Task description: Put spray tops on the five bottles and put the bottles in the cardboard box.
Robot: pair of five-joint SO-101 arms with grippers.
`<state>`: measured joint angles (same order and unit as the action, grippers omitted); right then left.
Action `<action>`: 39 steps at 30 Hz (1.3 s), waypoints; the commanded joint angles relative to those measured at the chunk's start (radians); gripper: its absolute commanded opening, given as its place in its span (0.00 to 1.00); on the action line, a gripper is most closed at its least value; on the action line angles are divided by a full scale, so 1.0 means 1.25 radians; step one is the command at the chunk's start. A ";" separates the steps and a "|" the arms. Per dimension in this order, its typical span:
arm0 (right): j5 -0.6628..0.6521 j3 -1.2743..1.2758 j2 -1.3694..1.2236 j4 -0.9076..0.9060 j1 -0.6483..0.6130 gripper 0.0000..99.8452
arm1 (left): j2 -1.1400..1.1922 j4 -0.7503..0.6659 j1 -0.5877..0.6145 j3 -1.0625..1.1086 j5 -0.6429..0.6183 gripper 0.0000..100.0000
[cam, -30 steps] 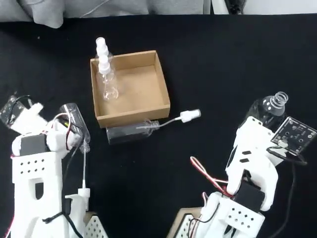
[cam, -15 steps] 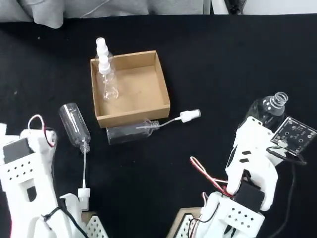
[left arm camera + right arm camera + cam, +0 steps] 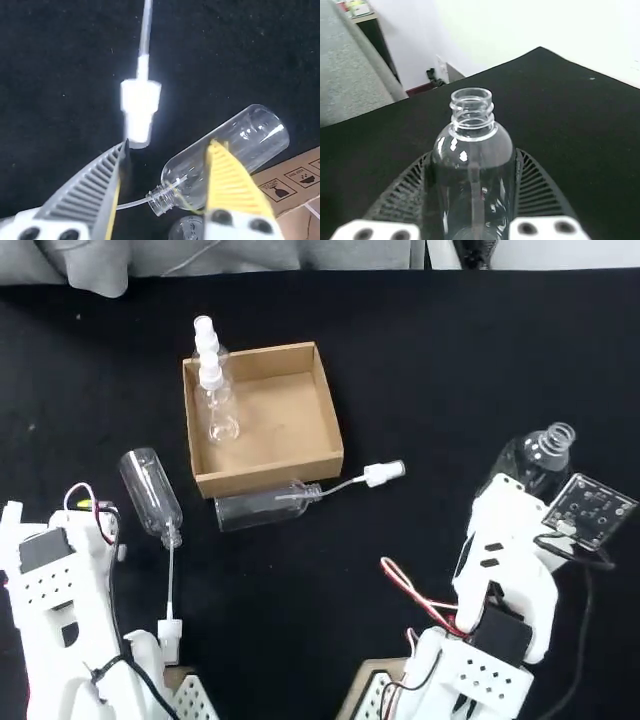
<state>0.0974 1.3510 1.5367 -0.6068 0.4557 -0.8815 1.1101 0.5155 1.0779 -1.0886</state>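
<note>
The cardboard box (image 3: 300, 425) stands at the back, with two capped bottles (image 3: 214, 390) at its left wall. A clear bottle (image 3: 150, 492) lies left of the box, its white spray top (image 3: 170, 630) drawn out on its tube. My left gripper (image 3: 169, 146) is open above another, loose spray top, left of that bottle. Another bottle (image 3: 262, 508) lies before the box, its spray top (image 3: 384, 473) pulled out to the right. My right gripper (image 3: 470, 200) is shut on an upright open bottle (image 3: 471, 145), which stands at the right (image 3: 540, 452).
The left arm (image 3: 60, 580) fills the front left corner. The right arm's body (image 3: 505, 580) stands at the front right, with red wires (image 3: 410, 590) beside it. Black cloth covers the table (image 3: 440, 360), and grey fabric (image 3: 100, 265) lies along the back edge.
The left arm has drawn back from the lying bottle toward the front left, leaving the bottle where it was. The right arm and its bottle have barely shifted.
</note>
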 commanded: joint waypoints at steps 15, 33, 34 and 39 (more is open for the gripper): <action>-0.009 0.006 0.017 0.025 -0.027 0.07 | -0.007 0.012 0.062 -0.051 -0.001 0.24; -0.009 0.007 0.017 0.025 -0.028 0.07 | 0.002 0.128 0.060 -0.206 0.097 0.23; -0.009 0.007 0.017 0.025 -0.028 0.07 | 0.002 0.128 0.060 -0.213 0.097 0.23; -0.009 0.007 0.017 0.025 -0.028 0.07 | 0.002 0.140 0.058 -0.234 0.097 0.23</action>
<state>0.0974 1.3633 1.5367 -0.6068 0.4434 -0.8800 1.2635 0.5831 0.8646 -0.9812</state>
